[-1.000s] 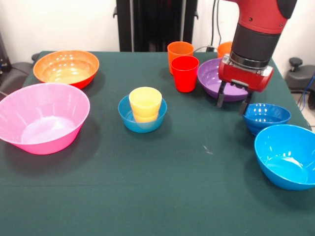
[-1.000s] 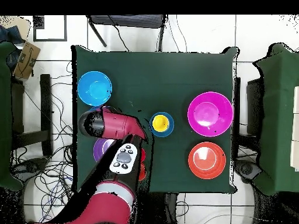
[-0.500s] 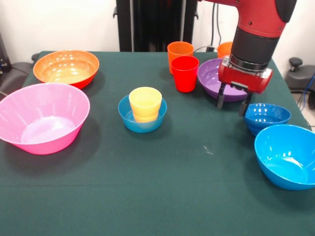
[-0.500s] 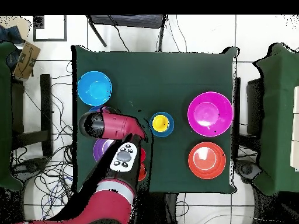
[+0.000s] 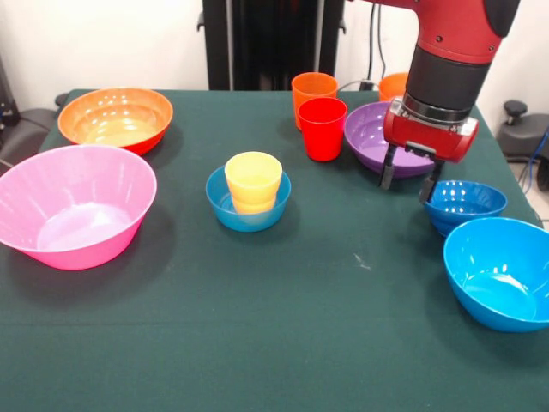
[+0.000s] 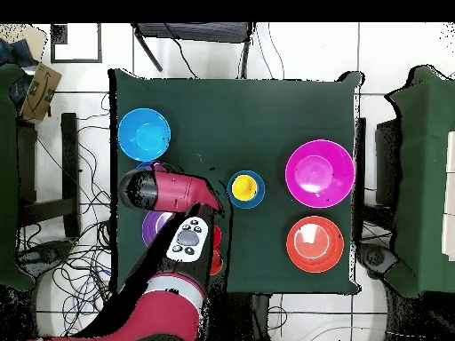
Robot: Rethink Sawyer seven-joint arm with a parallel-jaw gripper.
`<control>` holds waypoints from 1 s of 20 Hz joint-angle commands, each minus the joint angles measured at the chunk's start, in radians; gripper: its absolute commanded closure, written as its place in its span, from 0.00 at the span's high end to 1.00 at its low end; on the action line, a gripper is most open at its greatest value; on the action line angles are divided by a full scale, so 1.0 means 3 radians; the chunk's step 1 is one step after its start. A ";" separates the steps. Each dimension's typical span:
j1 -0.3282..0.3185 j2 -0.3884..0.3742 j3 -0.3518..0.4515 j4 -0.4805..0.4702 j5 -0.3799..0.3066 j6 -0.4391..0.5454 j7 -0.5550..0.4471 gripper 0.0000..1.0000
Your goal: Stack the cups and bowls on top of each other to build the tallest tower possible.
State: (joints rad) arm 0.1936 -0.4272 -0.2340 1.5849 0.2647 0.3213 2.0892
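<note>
My gripper (image 5: 407,184) is open and empty, low over the table between the purple bowl (image 5: 371,137) and a small blue bowl (image 5: 463,204), with one fingertip (image 5: 426,192) at that bowl's rim. The yellow cup (image 5: 253,181) sits in the other small blue bowl (image 5: 248,213) at the middle. The red cup (image 5: 322,129) and orange cup (image 5: 314,88) stand beside the purple bowl. A small orange bowl (image 5: 392,84) is mostly hidden behind my arm. The bright blue bowl (image 5: 499,273) is at the right. No taller stack shows.
The large pink bowl (image 5: 75,206) and large orange bowl (image 5: 115,118) sit at the left. In the overhead view my arm (image 6: 173,191) covers the gripper and part of the purple bowl (image 6: 155,229); the bright blue bowl (image 6: 144,135) lies beyond it.
My gripper has stayed in place, beside the small blue bowl, still open. The cups and bowls have not moved.
</note>
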 commanded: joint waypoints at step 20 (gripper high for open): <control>-0.0009 0.0169 0.0645 -0.0093 -0.0153 0.0256 0.0032 1.00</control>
State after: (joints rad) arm 0.2009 -0.4253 -0.2141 1.5838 0.2647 0.3213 2.0892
